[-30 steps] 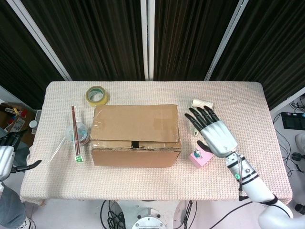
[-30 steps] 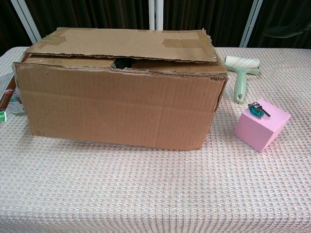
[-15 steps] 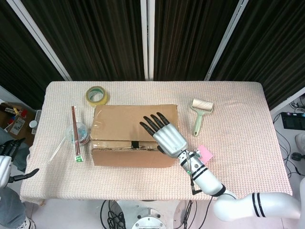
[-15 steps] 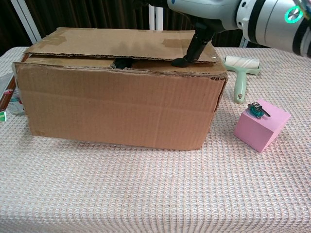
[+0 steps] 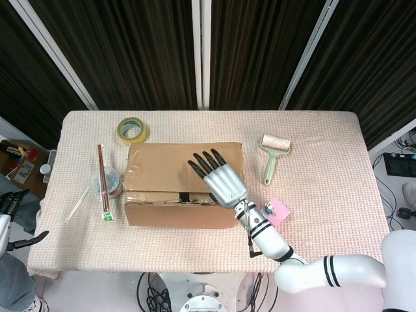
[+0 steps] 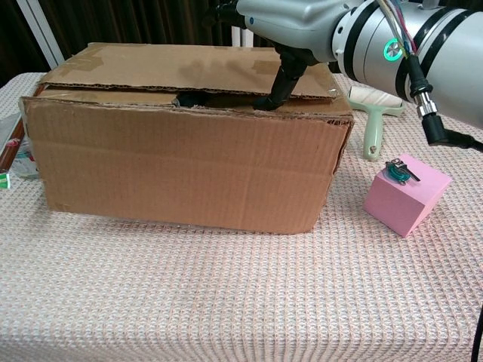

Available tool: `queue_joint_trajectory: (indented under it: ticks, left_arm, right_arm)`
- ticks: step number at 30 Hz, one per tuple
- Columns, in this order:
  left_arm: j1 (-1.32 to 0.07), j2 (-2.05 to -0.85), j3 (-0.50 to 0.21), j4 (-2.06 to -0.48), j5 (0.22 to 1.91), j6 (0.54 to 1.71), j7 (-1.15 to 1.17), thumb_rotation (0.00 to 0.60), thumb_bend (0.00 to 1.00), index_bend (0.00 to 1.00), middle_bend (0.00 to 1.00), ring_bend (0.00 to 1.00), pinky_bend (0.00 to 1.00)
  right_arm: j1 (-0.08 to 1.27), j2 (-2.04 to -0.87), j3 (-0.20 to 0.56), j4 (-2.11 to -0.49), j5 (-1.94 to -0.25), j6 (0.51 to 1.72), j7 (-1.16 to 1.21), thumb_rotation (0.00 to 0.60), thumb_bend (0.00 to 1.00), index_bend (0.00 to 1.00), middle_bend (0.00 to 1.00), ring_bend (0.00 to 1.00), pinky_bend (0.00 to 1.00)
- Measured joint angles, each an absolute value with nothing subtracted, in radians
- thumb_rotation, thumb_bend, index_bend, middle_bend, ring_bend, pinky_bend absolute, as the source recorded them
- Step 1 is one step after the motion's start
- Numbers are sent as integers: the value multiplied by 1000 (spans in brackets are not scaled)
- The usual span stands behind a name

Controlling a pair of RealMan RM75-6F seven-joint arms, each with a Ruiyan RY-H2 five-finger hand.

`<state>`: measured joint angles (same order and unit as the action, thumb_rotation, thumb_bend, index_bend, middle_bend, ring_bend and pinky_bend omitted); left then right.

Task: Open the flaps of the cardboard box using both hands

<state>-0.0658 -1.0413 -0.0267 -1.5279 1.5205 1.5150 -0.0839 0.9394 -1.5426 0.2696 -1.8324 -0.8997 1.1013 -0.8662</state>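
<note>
The brown cardboard box stands mid-table with its top flaps lying down, the far flap overlapping the two side ones, with a dark gap between them. My right hand lies over the right part of the far flap, fingers spread and pointing away. In the chest view its thumb tip touches the flap's front edge by the seam, and the hand holds nothing. My left hand hangs off the table's left edge, far from the box, fingers apart and empty. The chest view does not show it.
A yellow tape roll lies behind the box's left corner. Red sticks and a plastic-wrapped item lie left of the box. A green lint roller and a pink block sit to its right.
My right hand swung left from beside the lint roller onto the box top, then shifted slightly further left with its thumb at the flap edge. The left hand dropped a little.
</note>
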Motion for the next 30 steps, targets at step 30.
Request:
queue_joint_trajectory:
  ticks: [30]
  left_arm:
    - [-70, -1011, -38, -1540, 1497, 1498, -91, 384, 0, 127, 173, 138, 217]
  right_arm:
    - [1067, -1512, 426, -1539, -884, 1144, -826, 600, 246, 0, 0, 0, 0]
